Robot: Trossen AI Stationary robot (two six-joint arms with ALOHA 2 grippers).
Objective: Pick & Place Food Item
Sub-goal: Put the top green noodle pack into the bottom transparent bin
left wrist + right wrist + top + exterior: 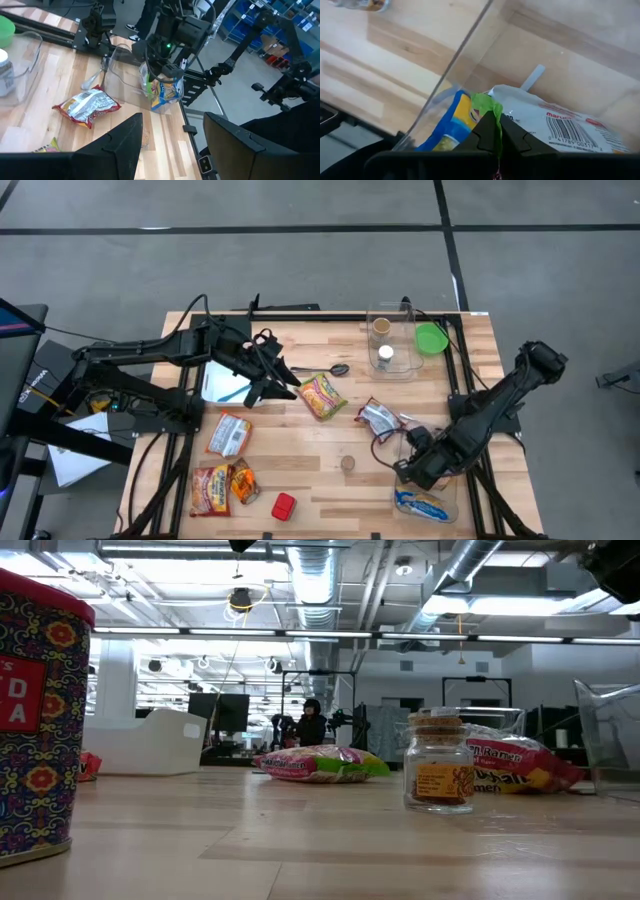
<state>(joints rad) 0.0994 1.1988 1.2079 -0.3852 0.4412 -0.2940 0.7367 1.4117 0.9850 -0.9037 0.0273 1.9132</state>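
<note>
A blue, yellow and white noodle packet (555, 125) with a green edge lies in a clear bin (440, 505) at the table's near right corner; it also shows in the high view (425, 502). My right gripper (413, 470) is shut on the packet at the bin's left wall. In the left wrist view the packet (167, 92) sits below that gripper inside the bin (125, 65). My left gripper (272, 385) is open and empty, over the table's far left part, beside a green and yellow ramen packet (322, 395). My right gripper pinches the packet's green end edge (485, 107) between its two shut fingers. The fingers slant down into the clear bin from above. The packet's far part (580, 130) lies on the bin's floor.
A silver and red packet (378, 417), a small jar (347, 463), a red can (285, 505) and three packets at the near left (225, 465) lie on the table. At the far edge stand a clear bin with jars (392, 340), a green bowl (432, 338), a spoon (335, 369) and a white bin (225, 380).
</note>
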